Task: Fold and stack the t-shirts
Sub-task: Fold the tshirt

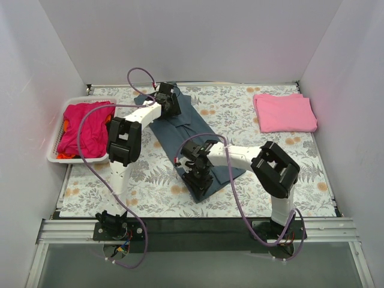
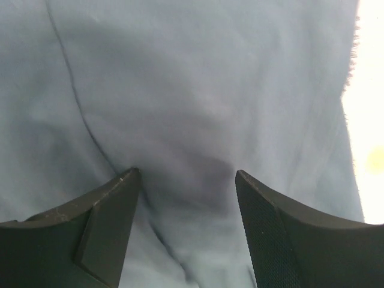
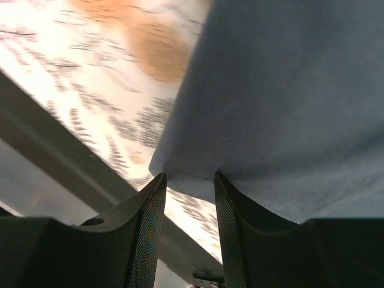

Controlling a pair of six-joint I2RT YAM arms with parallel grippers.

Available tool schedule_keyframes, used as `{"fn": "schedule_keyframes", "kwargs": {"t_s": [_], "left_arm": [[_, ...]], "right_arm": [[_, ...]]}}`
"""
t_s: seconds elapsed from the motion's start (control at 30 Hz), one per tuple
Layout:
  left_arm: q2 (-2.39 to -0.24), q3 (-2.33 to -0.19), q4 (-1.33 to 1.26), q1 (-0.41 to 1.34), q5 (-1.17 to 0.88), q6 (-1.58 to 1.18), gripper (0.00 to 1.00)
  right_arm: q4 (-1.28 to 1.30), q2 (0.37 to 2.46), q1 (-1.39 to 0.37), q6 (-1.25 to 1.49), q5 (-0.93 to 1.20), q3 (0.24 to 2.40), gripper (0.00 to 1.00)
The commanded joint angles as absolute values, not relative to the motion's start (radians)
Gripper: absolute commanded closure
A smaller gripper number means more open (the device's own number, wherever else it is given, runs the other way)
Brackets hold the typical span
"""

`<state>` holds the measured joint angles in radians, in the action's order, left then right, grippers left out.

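Fingers of the right gripper [image 3: 189, 177] stand nearly together, pinching the near hem corner of the dark slate blue-grey soft cloth t-shirt [image 1: 180, 129], which lies spread diagonally on the floral-printed table [image 1: 150, 195]. At the shirt's far end the left gripper [image 2: 186, 174] presses on the cloth, jaws spread wide, holding nothing. Off to the left, the white slotted plastic basket [image 1: 84, 159] holds the crumpled magenta t-shirt [image 1: 84, 129] and some orange-red cloth [image 1: 67, 156]. Far right, the light pink t-shirt [image 1: 284, 112] lies folded. By my judgement 1 is done, 1 in hand, 2 left.
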<state>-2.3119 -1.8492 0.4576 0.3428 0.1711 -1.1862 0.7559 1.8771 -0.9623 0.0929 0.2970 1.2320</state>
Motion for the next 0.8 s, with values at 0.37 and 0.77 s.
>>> {"fn": "schedule_keyframes", "kwargs": {"t_s": [0.37,0.77], "left_arm": [[-2.433,-2.023,0.474,0.305,0.153,-1.023,0.30],[-1.937,-1.800,0.524,0.299,0.181,-1.164,0.16]], "right_arm": [[0.775,2.125,-1.129,0.089,0.457,1.649,0.61],[0.776,1.726,-0.855,0.146,0.219,1.358,0.49]]}}
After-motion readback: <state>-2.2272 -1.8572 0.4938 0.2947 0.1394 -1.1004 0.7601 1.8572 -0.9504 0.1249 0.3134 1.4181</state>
